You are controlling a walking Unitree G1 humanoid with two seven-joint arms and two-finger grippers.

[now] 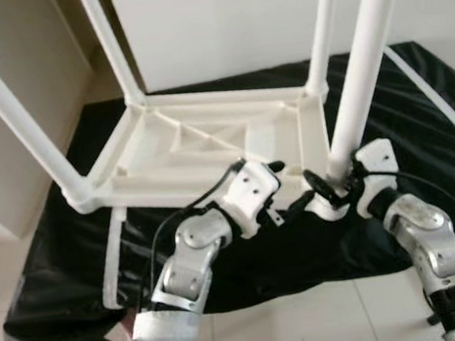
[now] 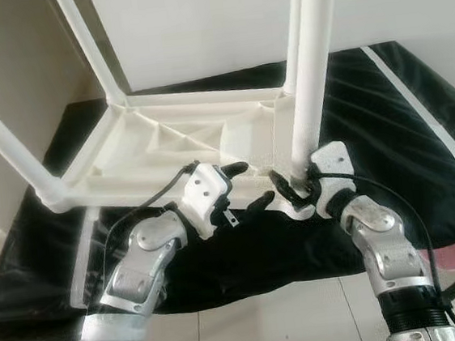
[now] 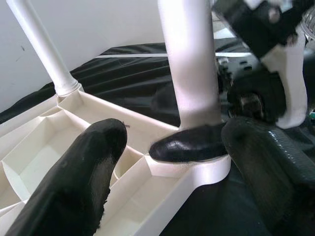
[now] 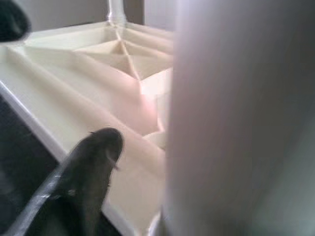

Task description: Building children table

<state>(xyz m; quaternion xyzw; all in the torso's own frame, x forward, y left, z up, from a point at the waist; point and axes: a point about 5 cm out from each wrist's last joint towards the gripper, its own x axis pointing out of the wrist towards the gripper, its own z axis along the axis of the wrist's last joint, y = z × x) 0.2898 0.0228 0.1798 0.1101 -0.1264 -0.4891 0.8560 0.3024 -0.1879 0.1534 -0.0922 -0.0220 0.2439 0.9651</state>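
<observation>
- White plastic kids' table top is lying upside down on a black sheet, all four legs pointing up, so it looks nearly built.
- Biggest risk I can see is the near-right leg. If it isn't fully seated in its corner socket, any sideways nudge could tilt it or pop it out.
- Right gripper is at the foot of that leg, at about 5 o'clock from the top's middle. Its fingers sit on either side of the leg, still open, not clamped on it.
- Left gripper hovers just beside that same corner, fingers apart, holding nothing. One finger is over the ribbed underside.
- Both arms reach forward with bent elbows.
- Farther back, the other legs look upright.
</observation>
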